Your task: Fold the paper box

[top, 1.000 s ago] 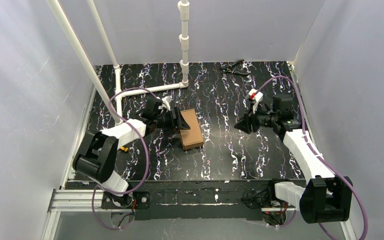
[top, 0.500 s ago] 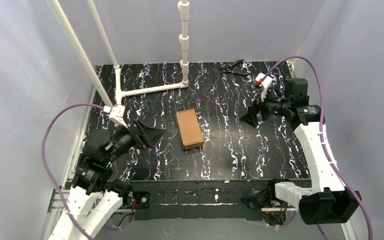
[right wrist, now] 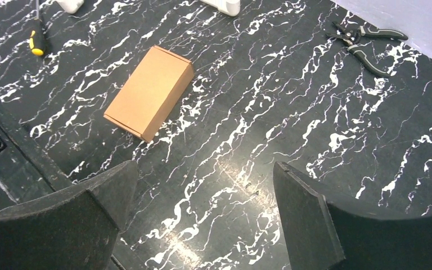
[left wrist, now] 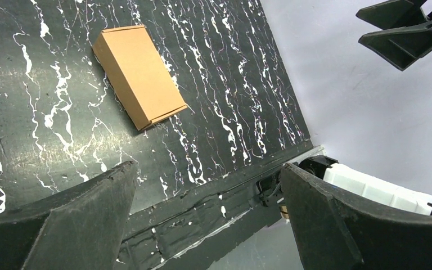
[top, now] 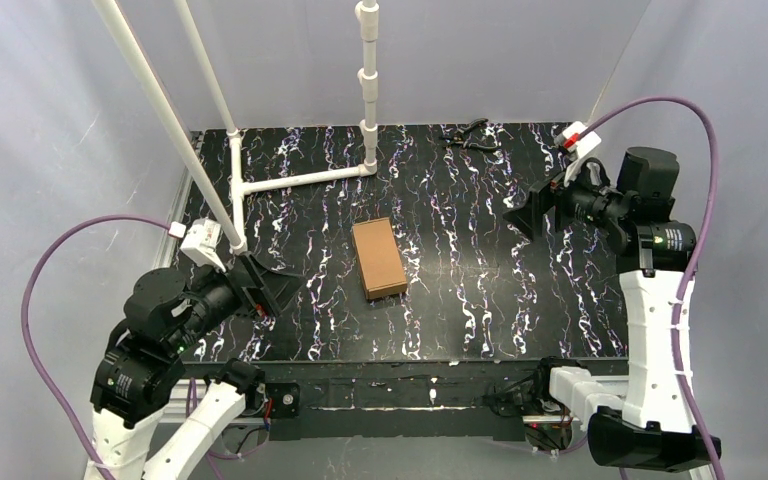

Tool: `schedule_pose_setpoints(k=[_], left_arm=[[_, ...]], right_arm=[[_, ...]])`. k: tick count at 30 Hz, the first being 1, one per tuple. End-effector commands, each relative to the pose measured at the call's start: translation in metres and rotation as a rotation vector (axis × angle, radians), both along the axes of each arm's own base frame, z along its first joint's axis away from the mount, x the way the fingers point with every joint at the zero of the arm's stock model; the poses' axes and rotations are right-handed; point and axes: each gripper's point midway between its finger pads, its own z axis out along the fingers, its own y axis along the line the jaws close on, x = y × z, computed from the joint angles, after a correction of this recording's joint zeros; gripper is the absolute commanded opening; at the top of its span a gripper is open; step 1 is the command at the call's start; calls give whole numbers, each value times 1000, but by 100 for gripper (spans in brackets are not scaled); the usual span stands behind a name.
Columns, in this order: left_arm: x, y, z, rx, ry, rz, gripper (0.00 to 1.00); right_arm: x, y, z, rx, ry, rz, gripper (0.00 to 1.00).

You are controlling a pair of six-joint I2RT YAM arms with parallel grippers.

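The paper box [top: 379,258] lies closed and flat on the black marbled table [top: 480,300], a plain brown rectangular block near the middle. It also shows in the left wrist view as the paper box [left wrist: 139,76] and in the right wrist view as the paper box [right wrist: 149,92]. My left gripper [top: 276,288] hangs open near the table's front left, well apart from the box, with nothing between its fingers [left wrist: 90,214]. My right gripper [top: 522,212] is raised at the right side, open and empty, its fingers [right wrist: 309,214] over bare table.
A white pipe frame [top: 300,180] stands at the back left, with one slanted pipe [top: 165,120] above my left arm. Black pliers [top: 468,135] lie at the back edge. A yellow-handled screwdriver [right wrist: 36,42] lies at the table's left. White walls enclose the sides.
My left gripper left the box's left side and drew back to the front left corner. My right arm rose and shifted slightly to the right. Both sets of jaws opened wider.
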Motion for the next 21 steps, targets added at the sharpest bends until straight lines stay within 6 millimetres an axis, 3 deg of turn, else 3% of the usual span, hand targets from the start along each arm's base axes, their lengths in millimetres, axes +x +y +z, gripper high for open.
schedule_pose_setpoints(k=[1,4,11,21], left_arm=[[-10,4,-1,15,35,-1,98],[-14,4,1,-4,42,0,98],[-21,11,2,1,38,25,98],[-26,17,-17,12,55,46,98]], right_arm=[[-14,8,11,98,22,19,98],[-3,6,20,185,54,-81,98],[-4,7,28,219,39,-92,98],[-5,6,26,239,32,-109,98]])
